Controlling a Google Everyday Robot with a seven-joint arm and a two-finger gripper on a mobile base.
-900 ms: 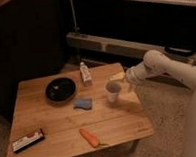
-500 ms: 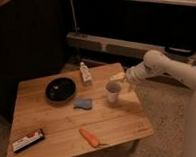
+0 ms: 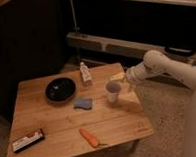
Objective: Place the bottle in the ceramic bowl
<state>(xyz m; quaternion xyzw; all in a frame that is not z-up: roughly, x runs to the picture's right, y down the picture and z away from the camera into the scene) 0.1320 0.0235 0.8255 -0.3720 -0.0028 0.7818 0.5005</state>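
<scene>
bottle (image 3: 84, 74) upright on the table (image 3: 38, 116), outside the bowl (image 3: 60, 89)
black bowl at left-centre, its inside dark and hard to read; bottle near its rim, to the right; white cup (image 3: 113, 91) farther right, contents unclear; gripper (image 3: 124, 82) spread wide just beside the cup, whether touching i cannot tell; arm cut off at right.

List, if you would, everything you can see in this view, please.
table: one, light wood, centre of view
ceramic bowl: one, glossy black, back left of table
bottle: one, whitish, upright near back edge, right of bowl
cup: one, white, right side of table
cloth: one, blue, between bowl and cup
carrot-like thing: one, orange, near front edge
packet: one, dark and white, front left corner
arm: one, white, reaching in from right
gripper: one, white, beside cup on its right
</scene>
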